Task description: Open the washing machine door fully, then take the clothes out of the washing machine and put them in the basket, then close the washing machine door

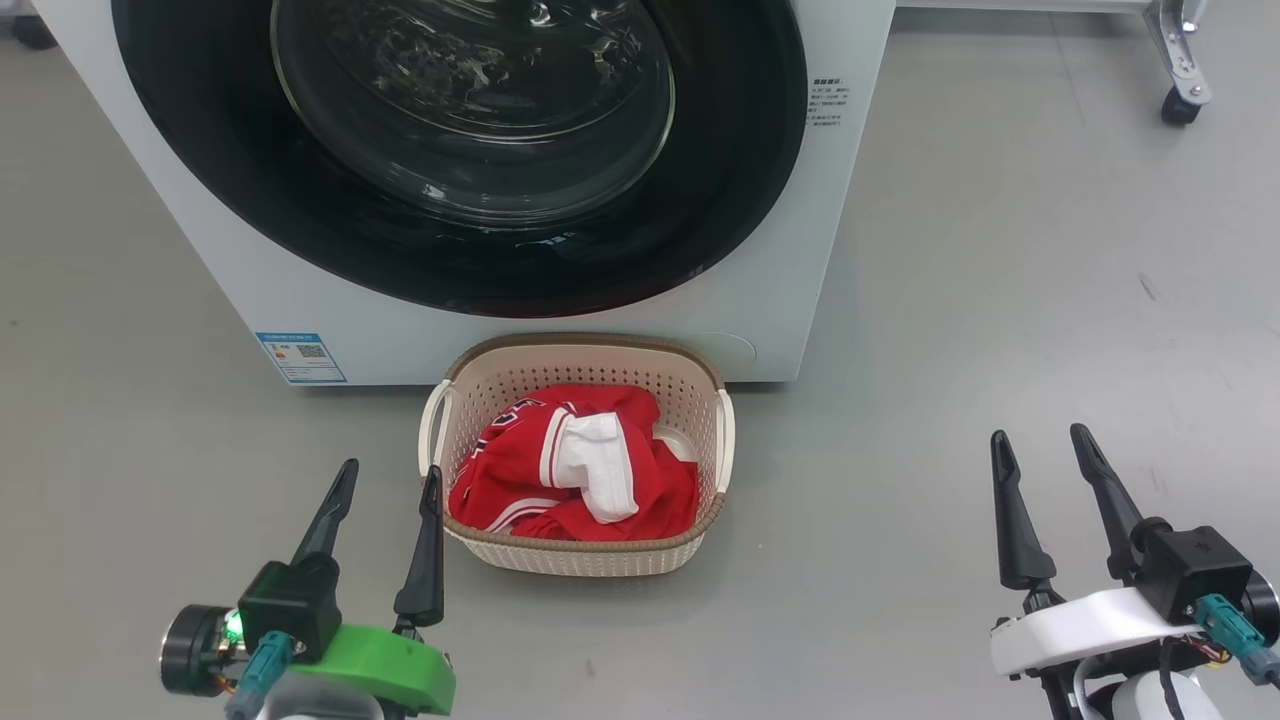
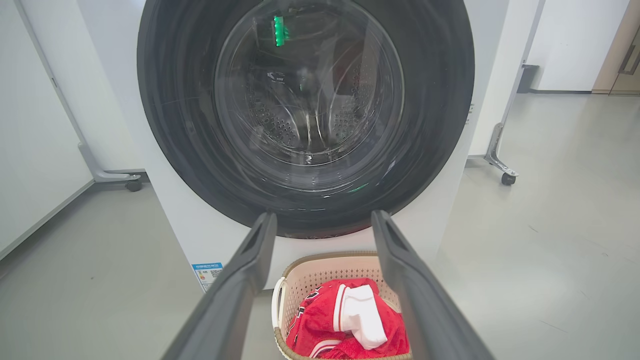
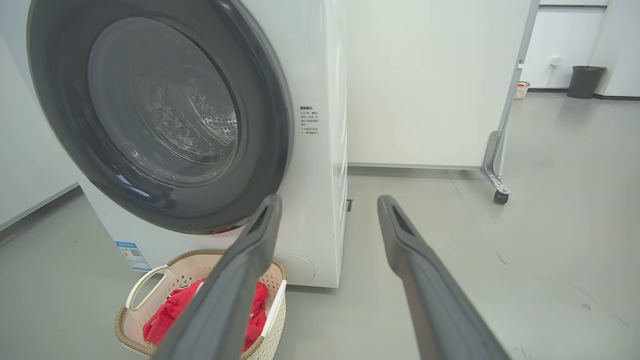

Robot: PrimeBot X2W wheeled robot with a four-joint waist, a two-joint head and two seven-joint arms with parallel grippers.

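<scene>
The clothes (image 1: 520, 470) lay in the basket (image 1: 585, 343) before the washing machine (image 1: 840, 200), whose washing machine door (image 1: 200, 150) looked shut. Both claws stood released, empty: the left claw (image 1: 391, 467) just beside the basket, the right claw (image 1: 1039, 432) well apart.

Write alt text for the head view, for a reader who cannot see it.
A cream basket holding red and white clothes sits on the grey floor in front of a white washing machine whose round black-rimmed door is shut. The left end effector and right end effector hang open and empty at the lower corners.
</scene>
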